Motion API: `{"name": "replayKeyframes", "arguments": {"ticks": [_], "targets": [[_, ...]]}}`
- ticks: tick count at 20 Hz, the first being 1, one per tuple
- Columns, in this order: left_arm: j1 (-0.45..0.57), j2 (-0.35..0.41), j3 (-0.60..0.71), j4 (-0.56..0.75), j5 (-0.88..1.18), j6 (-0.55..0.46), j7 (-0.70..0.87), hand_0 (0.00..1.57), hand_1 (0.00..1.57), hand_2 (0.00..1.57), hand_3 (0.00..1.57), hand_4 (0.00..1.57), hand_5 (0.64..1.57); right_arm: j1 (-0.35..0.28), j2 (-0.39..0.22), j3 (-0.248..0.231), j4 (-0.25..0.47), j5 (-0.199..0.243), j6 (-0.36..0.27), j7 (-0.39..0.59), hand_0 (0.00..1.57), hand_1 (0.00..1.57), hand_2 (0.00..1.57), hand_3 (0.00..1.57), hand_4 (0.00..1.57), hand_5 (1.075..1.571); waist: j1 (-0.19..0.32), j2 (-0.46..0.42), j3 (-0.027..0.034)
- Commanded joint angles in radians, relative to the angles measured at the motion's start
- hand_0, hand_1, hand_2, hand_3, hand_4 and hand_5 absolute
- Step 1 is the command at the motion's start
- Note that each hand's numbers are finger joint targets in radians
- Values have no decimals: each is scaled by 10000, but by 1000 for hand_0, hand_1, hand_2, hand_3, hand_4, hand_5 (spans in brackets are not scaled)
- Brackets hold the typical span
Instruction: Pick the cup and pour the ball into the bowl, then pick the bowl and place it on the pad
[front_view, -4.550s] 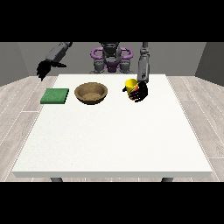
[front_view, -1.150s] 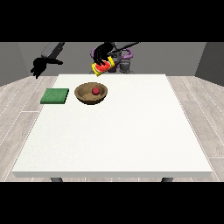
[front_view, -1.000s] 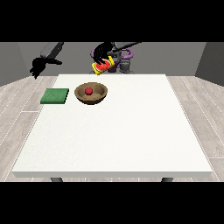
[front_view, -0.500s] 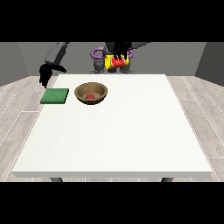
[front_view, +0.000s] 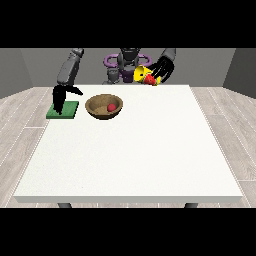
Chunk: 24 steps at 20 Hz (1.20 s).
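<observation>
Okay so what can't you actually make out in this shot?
Front view only:
- Hand at the view's left: whether it touches the green pad; it overlaps the pad.
- Yellow cup: its far side, covered by the hand at the view's right.
- Bowl: inside near wall, hidden by its rim; the red ball shows.

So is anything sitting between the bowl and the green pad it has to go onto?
Nothing rests on the table between the bowl and the pad. But the hand at the view's left hangs over the pad.
</observation>
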Motion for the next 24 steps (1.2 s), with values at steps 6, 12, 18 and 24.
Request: {"name": "replayKeyframes", "arguments": {"ticks": [6, 12, 18, 24], "targets": [[724, -466, 1634, 328, 4899, 369, -2238, 0, 0, 0, 0, 400, 1548, -887, 1250, 585, -850, -31, -431, 486, 0, 0, 0, 0, 421, 1566, -899, 1042, -5], [1899, -238, 2250, 1387, 5692, -685, -3435, 0, 0, 0, 0, 0, 1519, -57, 2085, 1377, -1040, 501, -929, 755, 0, 0, 0, 0, 111, 1541, -1435, -139, 30], [1125, -90, 2579, 1433, 5864, -804, -2863, 0, 0, 0, 0, 0, 1533, -172, 1948, 1552, -442, 652, -750, 578, 0, 0, 0, 0, 82, 1543, -1664, -138, 41], [820, -173, 1812, -101, 5644, -922, -2371, 0, 0, 0, 0, 0, 1554, -719, 1456, 748, 928, 194, -337, -615, 0, 0, 0, 0, 258, 1549, -613, 1018, 52]]}}
